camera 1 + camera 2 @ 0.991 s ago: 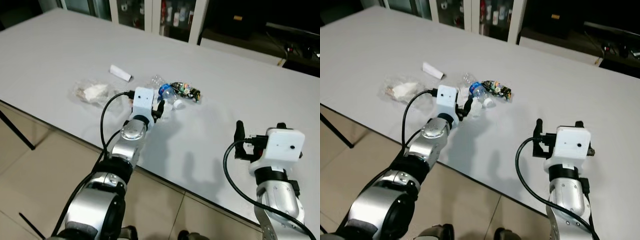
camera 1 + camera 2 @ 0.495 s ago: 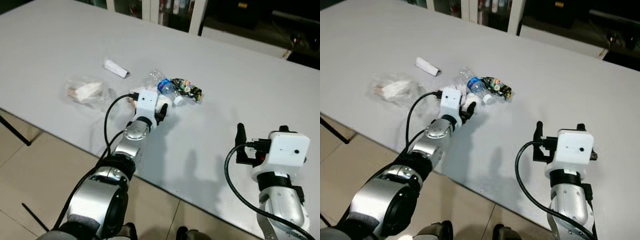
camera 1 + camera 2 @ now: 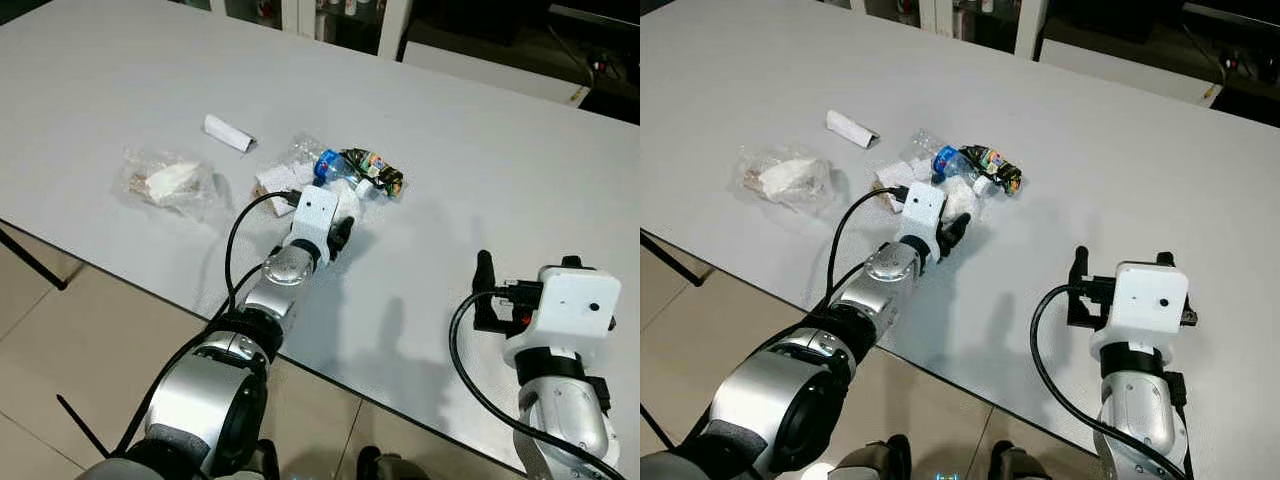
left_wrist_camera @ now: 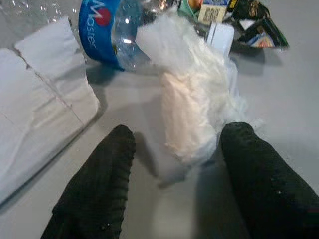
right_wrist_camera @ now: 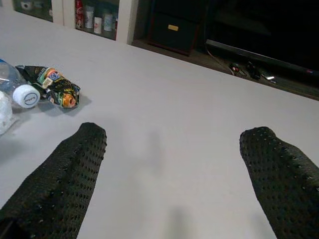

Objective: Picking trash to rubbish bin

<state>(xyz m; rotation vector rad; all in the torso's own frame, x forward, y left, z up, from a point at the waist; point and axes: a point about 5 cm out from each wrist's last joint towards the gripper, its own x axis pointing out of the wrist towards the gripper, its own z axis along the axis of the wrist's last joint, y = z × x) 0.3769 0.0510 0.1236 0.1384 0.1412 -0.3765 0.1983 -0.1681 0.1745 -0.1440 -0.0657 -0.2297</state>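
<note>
Left wrist view: left gripper (image 4: 172, 164) fingers apart, straddling crumpled white wrapper (image 4: 187, 114).
Trash pile: far of gripper, beside bottle (image 4: 107, 27).
Right gripper (image 5: 179, 179): fingers apart, over bare table (image 3: 520, 170).

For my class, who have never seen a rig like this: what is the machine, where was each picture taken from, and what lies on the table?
It is a humanoid robot with two silver arms. Two pictures come from its head, looking down; two come from wrist cameras looking along the black fingers. On the grey table lies trash: a crushed plastic bottle, a dark snack wrapper, a white crumpled wad, a clear bag and a paper roll. The left gripper, open, straddles the wad. The right gripper hovers open, holding nothing.
</note>
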